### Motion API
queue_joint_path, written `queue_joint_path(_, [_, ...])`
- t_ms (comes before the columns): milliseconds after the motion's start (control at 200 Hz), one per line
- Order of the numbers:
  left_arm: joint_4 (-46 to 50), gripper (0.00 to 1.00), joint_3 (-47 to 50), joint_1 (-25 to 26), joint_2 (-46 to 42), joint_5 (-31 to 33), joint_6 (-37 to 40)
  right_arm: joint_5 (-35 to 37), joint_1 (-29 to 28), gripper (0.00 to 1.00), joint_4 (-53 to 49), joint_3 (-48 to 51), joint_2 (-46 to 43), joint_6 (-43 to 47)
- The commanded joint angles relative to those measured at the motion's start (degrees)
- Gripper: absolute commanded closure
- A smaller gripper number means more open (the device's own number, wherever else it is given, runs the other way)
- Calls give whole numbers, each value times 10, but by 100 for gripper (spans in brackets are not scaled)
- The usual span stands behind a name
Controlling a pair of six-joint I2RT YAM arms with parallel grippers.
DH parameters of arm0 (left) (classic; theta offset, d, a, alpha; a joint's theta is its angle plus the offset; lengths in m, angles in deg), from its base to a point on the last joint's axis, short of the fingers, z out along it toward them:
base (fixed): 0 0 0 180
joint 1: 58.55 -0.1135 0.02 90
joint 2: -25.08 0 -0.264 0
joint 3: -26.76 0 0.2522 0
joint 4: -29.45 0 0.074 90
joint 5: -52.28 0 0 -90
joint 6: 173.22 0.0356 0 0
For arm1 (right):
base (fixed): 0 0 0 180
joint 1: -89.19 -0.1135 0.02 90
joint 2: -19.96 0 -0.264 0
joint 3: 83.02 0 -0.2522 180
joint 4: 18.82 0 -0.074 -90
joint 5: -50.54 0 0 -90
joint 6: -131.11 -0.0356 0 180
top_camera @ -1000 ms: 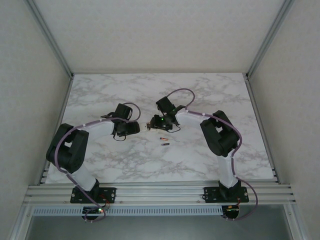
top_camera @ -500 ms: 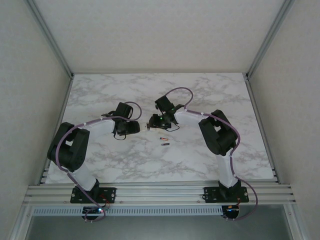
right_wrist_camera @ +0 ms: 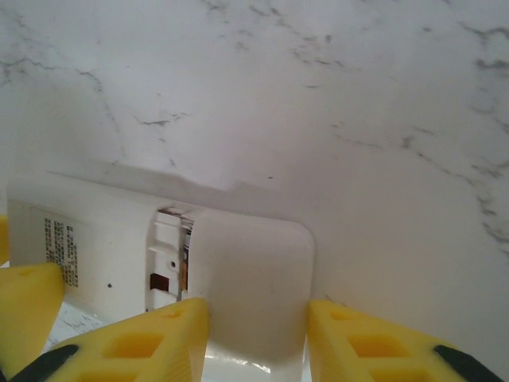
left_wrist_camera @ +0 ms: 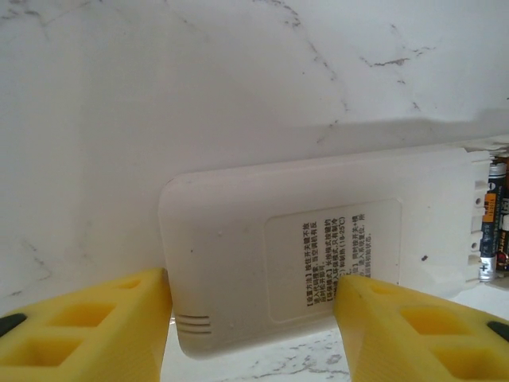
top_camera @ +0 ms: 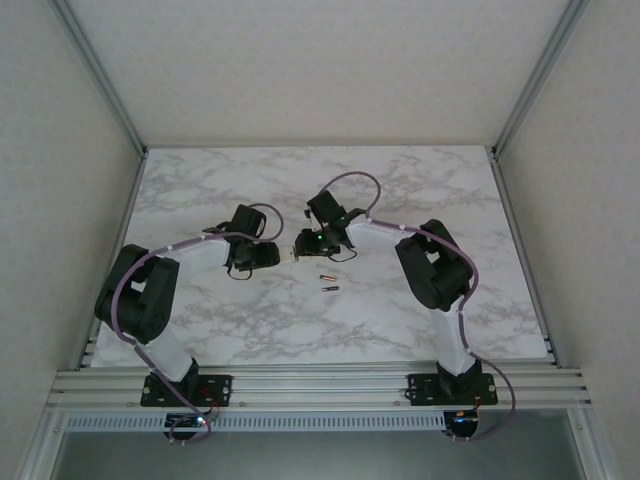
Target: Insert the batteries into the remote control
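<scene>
From above, the right gripper has edged closer to the left gripper over the last second, so the gap between them is nearly gone. The remote control bridges both sets of fingers. 2 loose batteries lie on the table just to the near side of the right gripper, where they lay before.

At the left wrist, the left gripper is about half open, its fingers pressed against both edges of the remote control, label side up. Beyond its right fingertip, the open bay shows batteries already seated.

At the right wrist, the right gripper is narrowed onto the cover, which sits between its fingers. A slit of bay is left uncovered just left of them.

The approach suggests the cover is being slid shut while the other hand braces the body, which would put loading near its end.
</scene>
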State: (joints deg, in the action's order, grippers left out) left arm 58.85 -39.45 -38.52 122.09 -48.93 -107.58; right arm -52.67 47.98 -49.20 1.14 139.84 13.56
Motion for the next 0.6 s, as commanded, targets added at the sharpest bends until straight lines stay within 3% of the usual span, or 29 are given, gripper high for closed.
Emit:
queue_joint_path(0, [-18,44,0,-5,28,44,8,-13,-12,63,19,-19,15,33])
queue_joint_path(195, [-14,45,0,-4,24,48,9,-20,-13,63,-22,-59,37,19])
queue_joint_path(596, [-21,45,-3,-4,24,38,5,9,-36,65,-45,-43,37,-14])
